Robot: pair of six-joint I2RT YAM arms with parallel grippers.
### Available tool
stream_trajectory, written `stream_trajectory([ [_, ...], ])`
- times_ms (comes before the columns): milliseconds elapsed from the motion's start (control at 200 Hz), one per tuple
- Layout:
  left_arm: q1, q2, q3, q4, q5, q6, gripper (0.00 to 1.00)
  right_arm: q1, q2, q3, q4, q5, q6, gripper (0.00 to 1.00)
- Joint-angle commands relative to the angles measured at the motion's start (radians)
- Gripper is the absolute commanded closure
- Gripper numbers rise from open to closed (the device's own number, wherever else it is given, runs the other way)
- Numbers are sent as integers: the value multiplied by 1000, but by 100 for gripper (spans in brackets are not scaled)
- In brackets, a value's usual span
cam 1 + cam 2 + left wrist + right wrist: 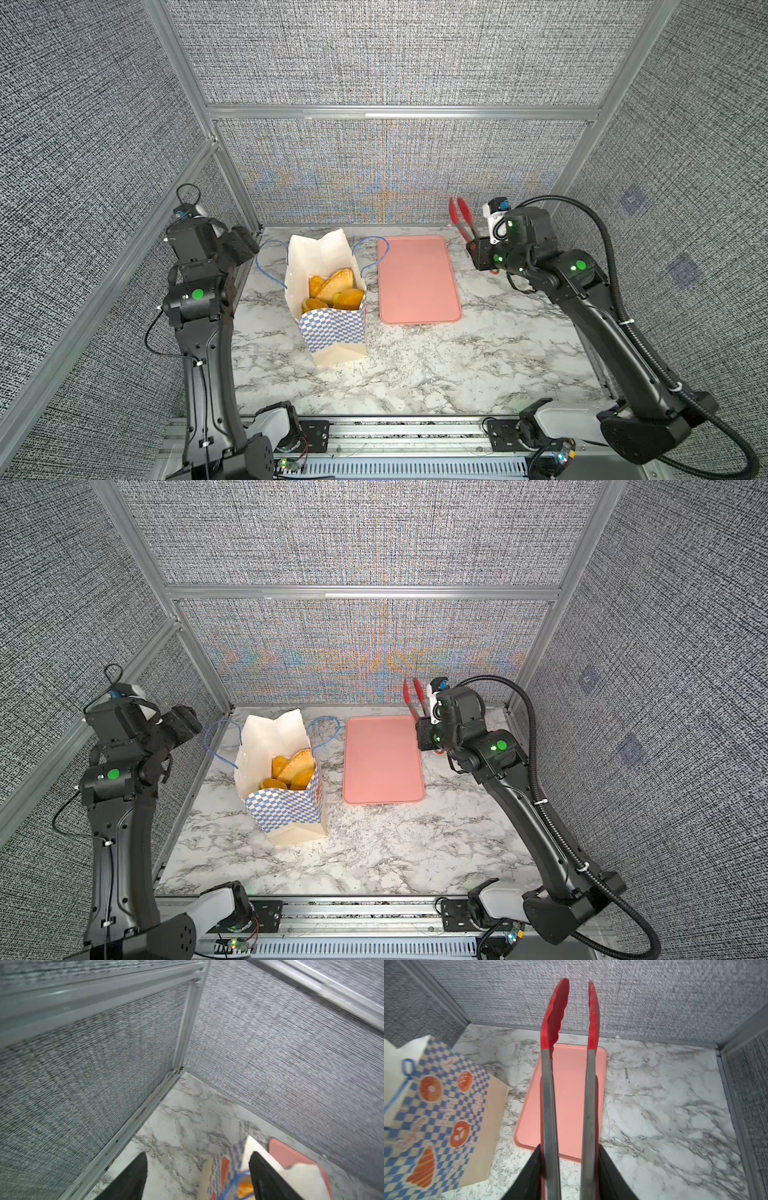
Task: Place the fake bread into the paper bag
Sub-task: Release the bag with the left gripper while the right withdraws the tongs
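Observation:
The paper bag (332, 332) (286, 808) stands upright and open at the table's left middle, blue cord handles flopped outwards. Several pieces of golden fake bread (334, 286) (293, 766) lie inside it. My left gripper (249, 243) (189, 723) (197, 1154) hangs left of the bag's top, apart from it, open and empty. The bag (224, 1167) shows beside one of its fingers. My right gripper (478, 249) (424, 729) (569, 1147) is shut on the red tongs (459, 214) (413, 694) (550, 1095), raised by the back wall, with nothing between their red tips.
A pink tray (417, 282) (382, 762) (569, 1084) lies bare right of the bag, under the tongs. The bag (442, 1105) stands beside it. Grey fabric walls with aluminium posts enclose the marble table (415, 365) on three sides.

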Motion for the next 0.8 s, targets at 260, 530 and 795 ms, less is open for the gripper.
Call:
stream_trajectory([
  [260, 127, 53, -292, 254, 27, -147, 21, -295, 30, -274, 144, -104, 66, 61],
  [530, 125, 0, -556, 450, -26, -152, 21, -336, 163, -321, 145, -79, 18, 62],
  [795, 114, 63, -581, 463, 11, -69, 20, -335, 272, -344, 166, -63, -40, 62],
])
